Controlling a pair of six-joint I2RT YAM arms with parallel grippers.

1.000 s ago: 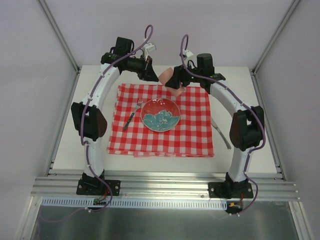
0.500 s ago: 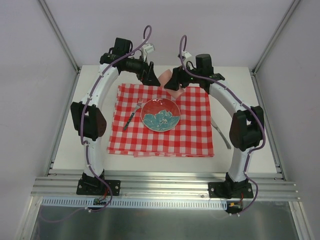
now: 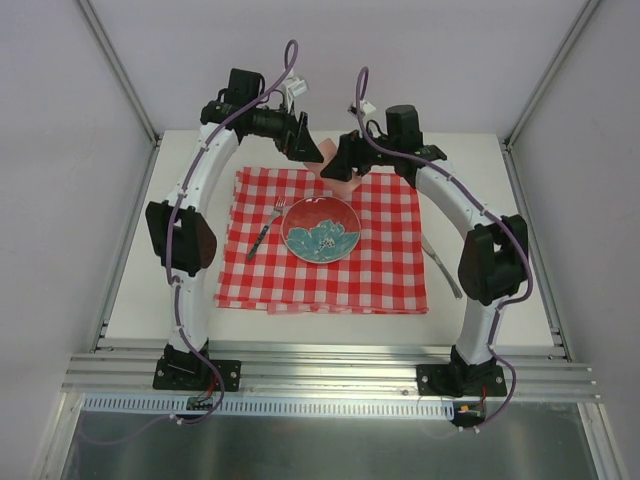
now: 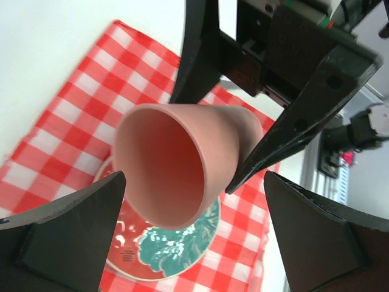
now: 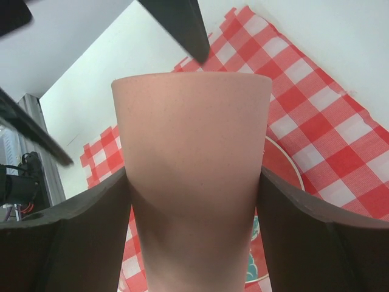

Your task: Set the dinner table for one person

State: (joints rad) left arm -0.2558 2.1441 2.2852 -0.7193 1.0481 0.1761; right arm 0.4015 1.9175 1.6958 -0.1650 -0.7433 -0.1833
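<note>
From above, I see the dinner table point(image 3: 130, 290) filling the cell floor, with the checked cloth point(image 3: 330, 270) at its middle. The plate point(image 3: 321, 229) sits on the cloth, the fork point(image 3: 265, 230) at its 9 o'clock and the knife point(image 3: 440, 265) at 3 o'clock, off the cloth on bare tabletop. At the plate's 12 o'clock both arms meet over the cloth's far edge, the left gripper point(image 3: 310, 152) and right gripper point(image 3: 345, 165) facing each other with the pink cup point(image 3: 345, 184) between them. On my left wrist view, the left gripper's fingers point(image 4: 61, 237) stand spread wide, clear of the cup's rim. On my right wrist view, the right gripper's fingers point(image 5: 91, 231) pinch the cup's sides, above the plate.
</note>
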